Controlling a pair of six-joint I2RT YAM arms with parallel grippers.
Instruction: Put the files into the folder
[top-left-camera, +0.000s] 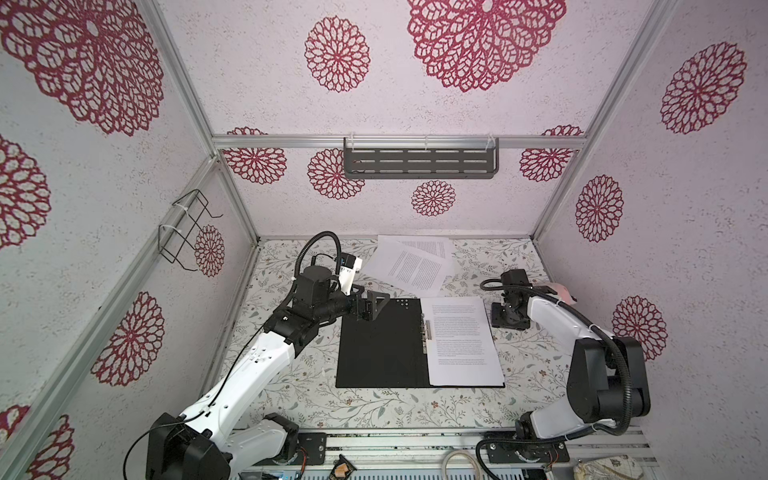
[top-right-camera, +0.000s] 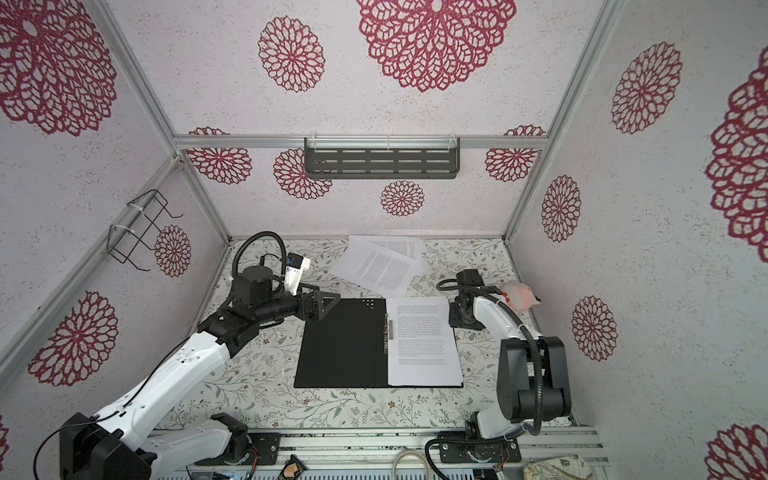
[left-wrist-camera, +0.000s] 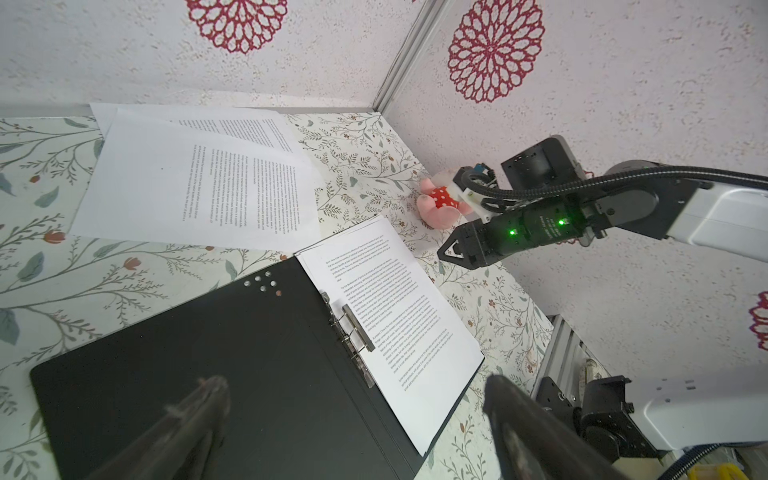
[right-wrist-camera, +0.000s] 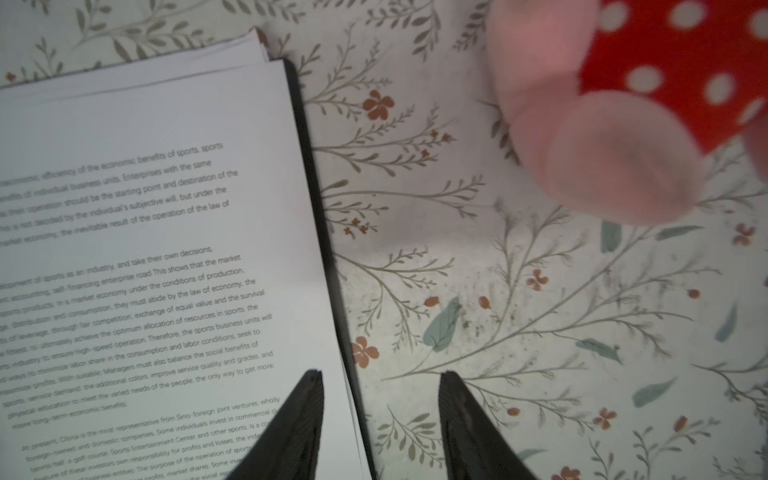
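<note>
While left hand (left-wrist-camera: 355, 384) and right hand (right-wrist-camera: 380, 374) gape, the folder's (top-left-camera: 378, 345) file (right-wrist-camera: 145, 199) reads "benefits of sports".

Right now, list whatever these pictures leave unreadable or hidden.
- Pink plush toy: in both top views, mostly behind the right arm; in the right wrist view, blurred and cut by the edge.
- Loose sheets: print too small in both top views; the upper covers much of the lower.
- Folder: outer cover faces the table everywhere.
- Sheets in the folder: stacked, count unclear.
</note>
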